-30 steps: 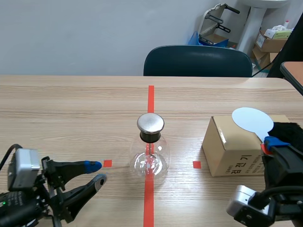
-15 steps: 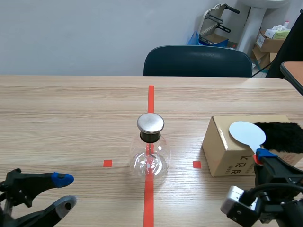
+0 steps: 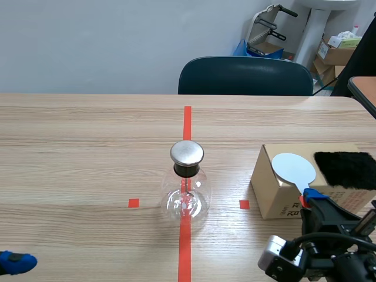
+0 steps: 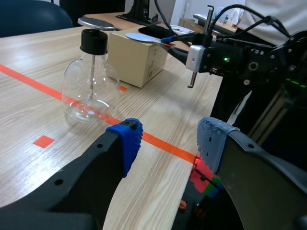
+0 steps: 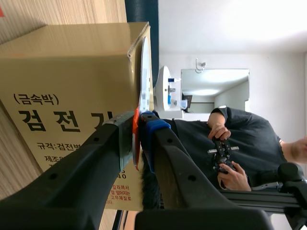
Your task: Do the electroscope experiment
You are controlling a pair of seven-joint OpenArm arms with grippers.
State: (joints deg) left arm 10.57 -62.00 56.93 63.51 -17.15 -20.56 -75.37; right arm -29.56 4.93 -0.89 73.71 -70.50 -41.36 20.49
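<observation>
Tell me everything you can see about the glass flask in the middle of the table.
The glass flask is a clear, round-bodied bulb with a short neck, closed by a black collar that carries a flat round silver metal cap. A thin rod hangs from the collar down inside the bulb. It stands upright on the table, on the long orange-red tape line, between two small red squares. Only the table touches it; the cardboard box stands apart beside it.
</observation>
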